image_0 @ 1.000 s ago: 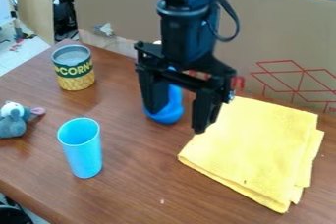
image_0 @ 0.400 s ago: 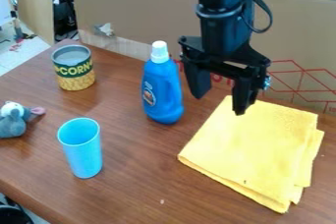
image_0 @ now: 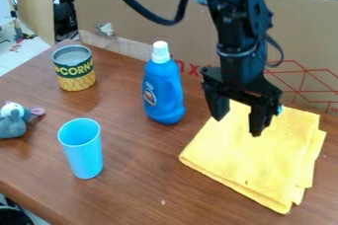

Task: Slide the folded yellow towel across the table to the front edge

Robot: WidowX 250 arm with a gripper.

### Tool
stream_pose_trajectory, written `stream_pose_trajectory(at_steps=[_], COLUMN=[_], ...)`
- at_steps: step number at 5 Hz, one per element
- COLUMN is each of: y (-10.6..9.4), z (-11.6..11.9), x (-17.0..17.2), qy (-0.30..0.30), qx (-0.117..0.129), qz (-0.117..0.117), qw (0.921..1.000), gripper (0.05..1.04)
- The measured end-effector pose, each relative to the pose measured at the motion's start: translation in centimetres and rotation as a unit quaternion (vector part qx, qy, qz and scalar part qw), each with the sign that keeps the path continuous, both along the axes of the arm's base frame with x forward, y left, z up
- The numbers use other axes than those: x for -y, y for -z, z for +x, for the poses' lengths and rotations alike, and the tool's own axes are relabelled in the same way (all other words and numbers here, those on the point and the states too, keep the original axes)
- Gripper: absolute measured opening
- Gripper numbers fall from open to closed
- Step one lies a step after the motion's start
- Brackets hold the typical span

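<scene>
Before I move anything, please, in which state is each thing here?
hand: open, over the cloth, holding nothing
cloth: folded, lying flat
bottle: upright, cap on
cup: upright, open at the top
can: upright
stuffed toy: posture hard to tell

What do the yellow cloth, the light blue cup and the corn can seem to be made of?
The yellow cloth looks like soft, matte fabric, perhaps microfibre: it lies in limp folded layers. The light blue cup is probably smooth plastic, judging by its even colour and thin rim. The corn can seems to be metal, with a grey rim and a printed label, likely paper.
</scene>
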State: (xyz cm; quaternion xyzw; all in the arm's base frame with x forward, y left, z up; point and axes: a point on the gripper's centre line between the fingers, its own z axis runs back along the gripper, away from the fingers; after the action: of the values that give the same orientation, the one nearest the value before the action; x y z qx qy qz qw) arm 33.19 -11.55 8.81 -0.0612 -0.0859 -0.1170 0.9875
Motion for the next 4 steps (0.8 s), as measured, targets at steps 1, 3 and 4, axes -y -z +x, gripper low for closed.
stream_pose_trajectory(at_steps=[1, 3, 4], y=[2.0, 4.5, 5.8], z=[0.8, 2.0, 1.8], x=[0.4, 0.3, 0.2], qy=[-0.009, -0.041, -0.049], qx=[0.001, -0.002, -0.002], qz=[-0.006, 0.003, 0.003], qw=[0.9999, 0.9992, 0.9988], gripper=[1.001, 1.001, 1.001])
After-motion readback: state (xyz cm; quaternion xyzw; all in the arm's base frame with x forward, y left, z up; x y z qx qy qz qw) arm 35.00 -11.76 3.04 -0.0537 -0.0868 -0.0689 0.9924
